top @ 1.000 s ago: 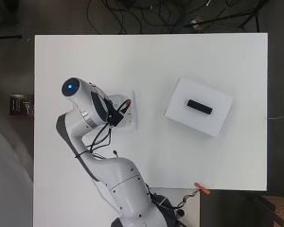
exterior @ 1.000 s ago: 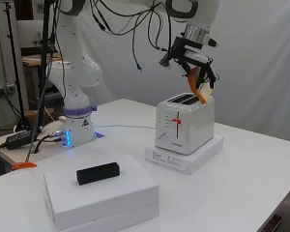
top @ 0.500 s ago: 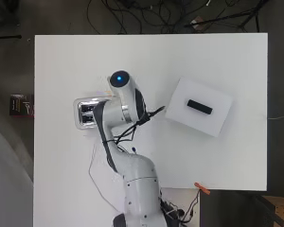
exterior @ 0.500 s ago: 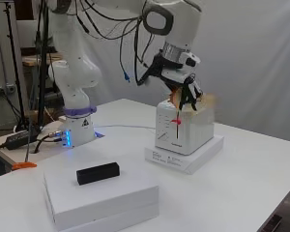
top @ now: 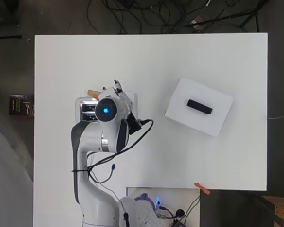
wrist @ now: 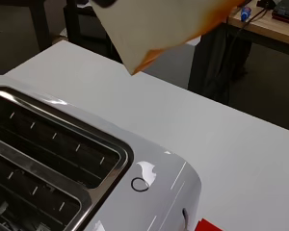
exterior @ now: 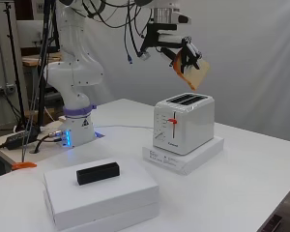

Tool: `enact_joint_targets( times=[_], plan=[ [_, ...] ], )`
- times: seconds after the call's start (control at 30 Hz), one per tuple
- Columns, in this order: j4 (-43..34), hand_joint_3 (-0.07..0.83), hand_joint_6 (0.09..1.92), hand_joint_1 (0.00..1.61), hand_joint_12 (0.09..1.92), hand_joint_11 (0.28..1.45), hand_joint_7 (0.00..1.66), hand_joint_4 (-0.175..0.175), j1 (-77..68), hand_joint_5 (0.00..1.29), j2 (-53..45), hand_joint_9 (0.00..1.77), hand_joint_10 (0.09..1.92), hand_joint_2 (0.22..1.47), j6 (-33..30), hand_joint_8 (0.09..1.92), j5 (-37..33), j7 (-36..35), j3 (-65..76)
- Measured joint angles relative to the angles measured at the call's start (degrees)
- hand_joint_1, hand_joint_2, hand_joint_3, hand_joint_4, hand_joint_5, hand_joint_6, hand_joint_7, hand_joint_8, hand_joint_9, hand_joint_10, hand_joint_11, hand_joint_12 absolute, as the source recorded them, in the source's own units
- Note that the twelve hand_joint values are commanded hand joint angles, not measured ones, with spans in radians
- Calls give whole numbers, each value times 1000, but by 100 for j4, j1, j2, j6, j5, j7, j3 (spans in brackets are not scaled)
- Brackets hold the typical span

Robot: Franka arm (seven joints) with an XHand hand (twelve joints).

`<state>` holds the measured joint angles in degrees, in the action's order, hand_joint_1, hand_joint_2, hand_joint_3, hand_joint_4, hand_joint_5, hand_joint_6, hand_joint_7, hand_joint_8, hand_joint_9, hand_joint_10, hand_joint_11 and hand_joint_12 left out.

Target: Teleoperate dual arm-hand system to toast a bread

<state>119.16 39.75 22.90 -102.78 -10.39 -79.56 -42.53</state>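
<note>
The hand (exterior: pixel 180 50) is shut on a slice of bread (exterior: pixel 194 73), holding it tilted in the air above the far end of the white toaster (exterior: pixel 184 123). The toaster's two top slots (wrist: pixel 48 154) are empty, and its red lever (exterior: pixel 172 121) is up. From overhead, the arm covers most of the toaster (top: pixel 86 109); the hand (top: pixel 119 91) and an edge of the bread (top: pixel 93 92) show just beyond it. In the wrist view the bread (wrist: pixel 159 24) hangs past the toaster's end, over bare table.
The toaster stands on a flat white base (exterior: pixel 183 157). A black block (exterior: pixel 97 173) lies on a white box (exterior: pixel 101 195) at the table's near side in the side view. An orange clip (exterior: pixel 23 165) lies by the arm's base.
The arm has shifted a little sideways above the toaster. The hand dipped toward the toaster top half a second ago and has now risen, with the bread still in it.
</note>
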Motion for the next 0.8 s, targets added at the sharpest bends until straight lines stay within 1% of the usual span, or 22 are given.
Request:
enact_joint_targets(
  times=[0.13,0.2,0.37,0.43,0.53,0.67,0.73,0.8],
  plan=[
    [82,-1,1200,1247,87,815,1156,-175,-11,756,-158,1459,87,1136,-68,801,-48,-69,29],
    [97,-1,1196,1249,87,808,1167,-175,-21,767,-296,1448,87,1132,-57,774,85,-51,-21],
    [-14,0,1226,1248,87,765,1167,-175,-108,767,-519,1363,87,1132,34,749,1199,141,-421],
    [36,1,1255,1242,87,748,1152,-162,-219,761,-459,1329,87,1137,-46,756,1509,86,-559],
    [94,1,1297,1230,87,740,1129,-134,-292,755,-385,1292,87,1145,-33,763,1464,63,-560],
    [92,1,1332,1220,87,734,1104,-112,-444,751,-285,1260,87,1153,40,778,1165,-125,-426],
    [105,0,1326,1220,87,734,1103,-111,-448,751,-275,1263,87,1154,105,787,1171,-77,-435],
    [34,-1,1299,1225,87,743,1110,-124,-452,751,-387,1283,87,1151,232,805,1205,-28,-452]
  ],
)
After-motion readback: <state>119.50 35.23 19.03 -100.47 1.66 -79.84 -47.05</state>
